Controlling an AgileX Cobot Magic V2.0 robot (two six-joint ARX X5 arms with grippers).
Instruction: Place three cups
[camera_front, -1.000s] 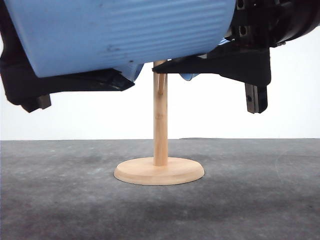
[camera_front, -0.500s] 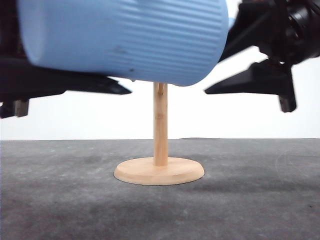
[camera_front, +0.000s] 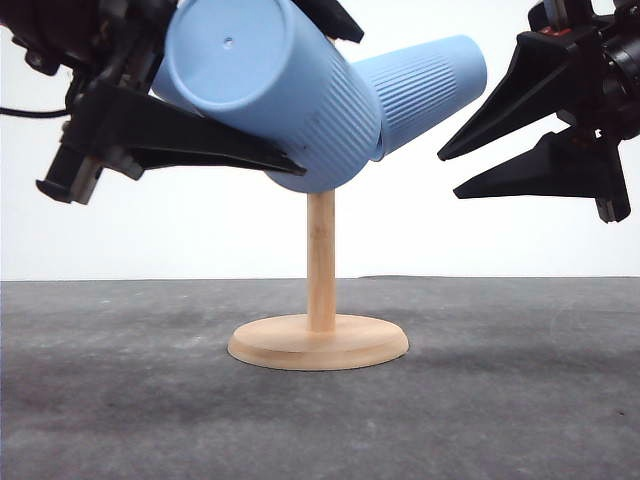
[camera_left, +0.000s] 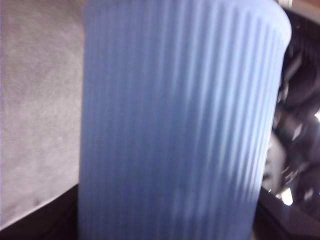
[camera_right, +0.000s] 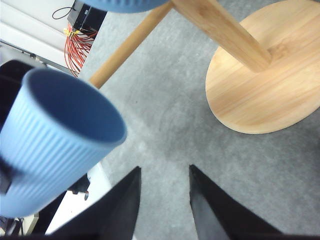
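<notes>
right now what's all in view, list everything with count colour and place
light-blue ribbed plastic tumbler cups: 3 visible; one held by the left gripper, tilted, flat base toward the camera; the others behind it, one slanting up to the right above the stand
wooden cup stand: 1, pale wood, round base and upright post with slanted pegs, centre of the table
table: 1, dark grey matte top
cables: red bundle, beyond the table edge
left gripper: black, shut on the nearest cup
right gripper: black, open, empty, right of the stand
</notes>
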